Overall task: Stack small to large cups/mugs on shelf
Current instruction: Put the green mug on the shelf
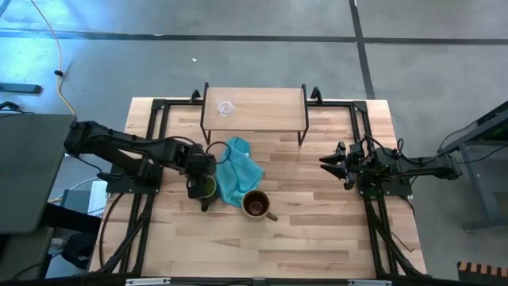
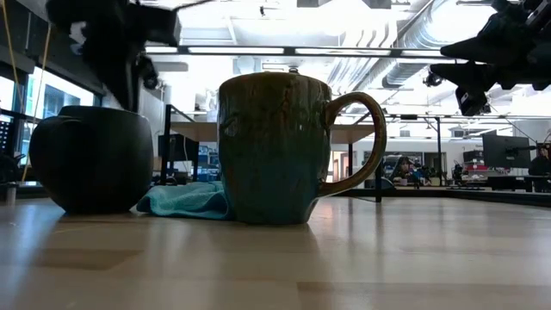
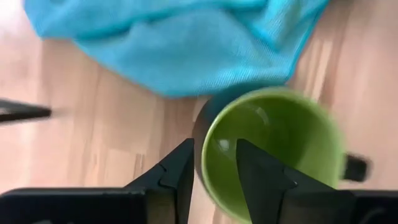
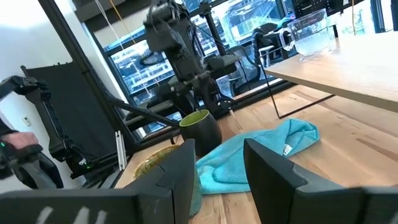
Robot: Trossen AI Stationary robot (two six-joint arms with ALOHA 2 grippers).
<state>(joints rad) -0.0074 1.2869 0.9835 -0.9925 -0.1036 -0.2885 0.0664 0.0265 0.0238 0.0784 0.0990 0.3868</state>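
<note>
The dark mug with a green inside (image 1: 206,189) stands on the table left of the teal cloth (image 1: 238,179). My left gripper (image 3: 214,168) is open above the mug's rim, one finger over the green inside and one outside the wall. It also shows in the high view (image 1: 198,176). The olive-tan mug with a brown inside (image 1: 255,204) stands upright near the cloth, its handle toward the table's right. The tiny clear glass cup (image 1: 227,107) stands on the shelf (image 1: 262,103) at the far side. My right gripper (image 1: 329,161) is open and empty at the right. My left gripper comes at the dark mug from above, pointing down, with the rim (image 3: 202,146) between its two fingers (image 3: 180,174). I cannot tell whether a finger touches the rim. The mug stands upright on the table (image 2: 95,159).
The teal cloth lies crumpled between the two mugs and the shelf's near legs (image 1: 302,137). Black frame rails (image 1: 155,143) run along the table's left and right sides. Bare tabletop (image 1: 262,246) lies toward the near edge.
</note>
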